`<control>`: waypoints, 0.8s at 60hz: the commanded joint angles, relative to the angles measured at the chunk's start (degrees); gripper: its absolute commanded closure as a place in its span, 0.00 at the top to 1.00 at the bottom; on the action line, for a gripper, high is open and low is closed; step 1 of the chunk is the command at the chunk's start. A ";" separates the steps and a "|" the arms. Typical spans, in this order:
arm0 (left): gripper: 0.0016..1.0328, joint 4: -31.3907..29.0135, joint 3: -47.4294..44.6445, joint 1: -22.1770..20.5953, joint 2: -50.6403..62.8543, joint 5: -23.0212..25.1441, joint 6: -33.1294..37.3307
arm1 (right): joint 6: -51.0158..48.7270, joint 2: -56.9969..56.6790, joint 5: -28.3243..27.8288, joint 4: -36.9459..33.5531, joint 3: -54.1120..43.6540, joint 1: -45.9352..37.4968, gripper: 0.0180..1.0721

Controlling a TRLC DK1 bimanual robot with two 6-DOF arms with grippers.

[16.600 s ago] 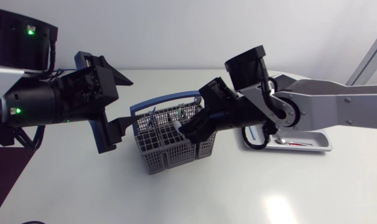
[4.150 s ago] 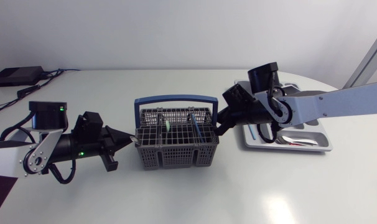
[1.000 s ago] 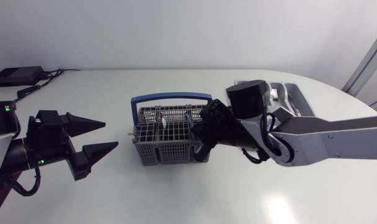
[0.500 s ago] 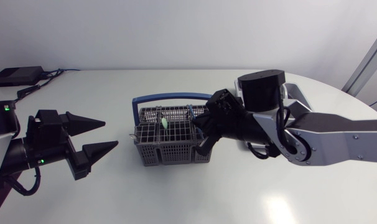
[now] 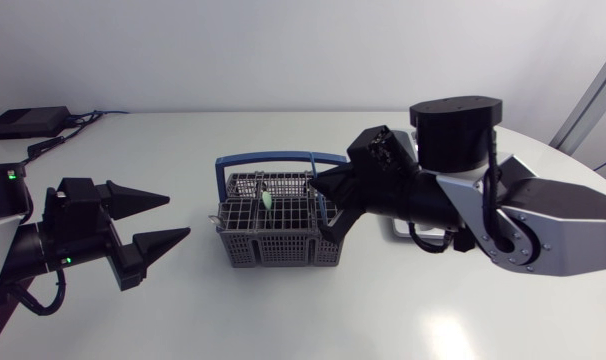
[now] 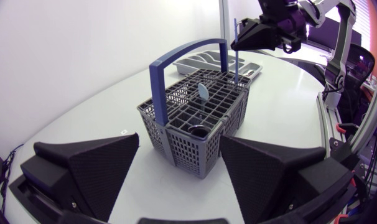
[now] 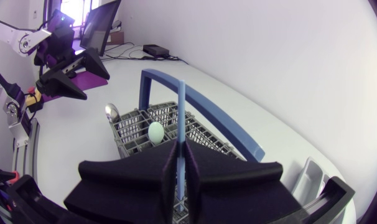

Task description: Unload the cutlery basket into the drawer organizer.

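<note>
Between the right gripper's (image 7: 181, 149) fingers (image 7: 145, 174): one thin light-blue utensil (image 7: 181, 109), clamped from both sides, most of its visible length running on past the fingertips.

Hazards, as I judge them:
- Slip or pivot. The shaft is narrow and the wedges are broad. If you swing fast, it may rotate in the grip or drop.
- Snag. The utensil stands close to the basket handle (image 7: 204, 109) and over the grid of the cutlery basket (image 5: 278, 228). You cannot tell whether its far end is clear of the cells. Carrying it sideways too soon could drag or tip the basket, which nothing is holding.
- Blind placing. In the head view your right arm hides nearly all of the drawer organizer (image 6: 207, 59), so the wrong compartment is a real chance.

Positions, outward from the fingers:
- Blue utensil: in the grip, above the basket's end nearest the right arm.
- Pale green spoon (image 5: 267, 198): upright in the basket, near its middle.
- Basket: on the table between the two arms.
- Organizer: on the far side of the basket from the left arm.
- Left gripper (image 5: 178, 215): fingers spread wide, holding nothing, well apart from the basket and pointed at it.
</note>
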 commanded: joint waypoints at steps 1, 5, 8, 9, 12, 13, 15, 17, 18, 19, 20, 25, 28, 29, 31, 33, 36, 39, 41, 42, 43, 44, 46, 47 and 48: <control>0.95 0.63 -1.53 0.17 0.26 0.12 1.42 | 2.60 -3.06 -0.78 0.37 -0.85 0.40 0.06; 0.95 0.63 -1.53 0.17 0.26 0.12 1.42 | 3.57 -5.17 -1.13 0.02 -0.85 0.40 0.06; 0.95 0.63 -1.53 0.17 0.26 0.12 1.42 | 4.09 -6.84 -1.31 -0.51 -0.76 0.40 0.06; 0.95 0.63 -1.53 0.17 0.26 0.12 1.42 | 4.36 -7.46 -1.31 -0.77 -0.76 0.40 0.06; 0.95 0.63 -1.53 0.08 0.26 0.12 1.42 | 5.15 -9.30 -1.48 -1.39 -0.76 0.40 0.06; 0.95 0.71 -1.53 0.08 0.26 0.12 1.42 | 5.41 -9.92 -1.57 -1.74 -0.67 0.40 0.06; 0.95 0.89 -1.44 0.08 0.35 0.12 1.42 | 5.59 -10.97 -1.92 -2.35 -0.67 0.22 0.06; 0.95 0.98 -1.44 0.08 0.35 0.12 1.33 | 6.12 -12.20 -2.10 -3.23 -0.58 0.04 0.06; 0.95 0.98 -1.44 -0.01 0.35 0.12 1.33 | 6.29 -12.73 -2.19 -3.67 -0.50 -0.13 0.06; 0.95 0.98 -1.36 -0.01 0.35 0.12 1.33 | 6.56 -13.43 -2.28 -3.94 -0.50 -0.22 0.06; 0.95 0.98 -1.36 -0.10 0.35 0.12 1.33 | 6.82 -14.05 -2.36 -4.29 -0.50 -0.40 0.06; 0.95 0.98 -1.18 -0.19 0.35 0.03 1.33 | 7.79 -17.48 -2.89 -7.10 -0.15 -1.10 0.06; 0.95 0.98 -1.09 -0.19 0.35 -0.06 1.33 | 8.31 -19.76 -3.15 -9.39 0.29 -1.71 0.06; 0.95 0.98 -1.00 -0.27 0.35 -0.06 1.33 | 8.40 -20.29 -3.24 -10.18 0.56 -2.07 0.06; 0.95 0.98 -0.92 -0.27 0.35 -0.14 1.42 | 8.58 -21.43 -3.86 -12.29 1.17 -3.21 0.06; 0.95 0.98 -0.74 -0.27 0.35 -0.23 1.60 | 8.84 -22.49 -4.30 -14.22 1.79 -4.53 0.06; 0.95 0.89 -0.48 -0.27 0.44 -0.58 2.30 | 9.10 -23.37 -6.05 -17.47 3.11 -7.52 0.06; 0.95 0.80 -0.21 -0.19 0.53 -0.85 3.35 | 9.19 -23.89 -7.90 -19.93 4.07 -11.29 0.06; 0.95 0.71 0.05 -0.19 0.53 -1.11 4.14 | 9.37 -23.98 -9.48 -21.43 4.78 -14.37 0.06; 0.95 0.54 0.23 -0.19 0.61 -1.20 4.50 | 9.37 -23.81 -10.10 -22.31 5.22 -15.86 0.06; 0.95 0.36 0.40 -0.27 0.70 -1.29 5.02 | 9.28 -23.37 -10.45 -23.10 5.66 -17.18 0.06; 0.95 0.28 0.58 -0.27 0.79 -1.37 5.29 | 9.28 -23.10 -10.80 -23.80 6.09 -18.50 0.06; 0.95 -0.16 0.93 -0.54 0.88 -1.55 6.25 | 9.19 -22.14 -11.77 -24.59 6.71 -21.14 0.06; 0.95 -0.34 1.02 -0.71 0.97 -1.73 6.78 | 9.02 -21.52 -12.03 -25.12 7.06 -22.37 0.06; 0.95 -0.78 1.19 -1.06 0.97 -2.08 7.75 | 8.75 -20.91 -12.29 -25.65 7.41 -23.42 0.06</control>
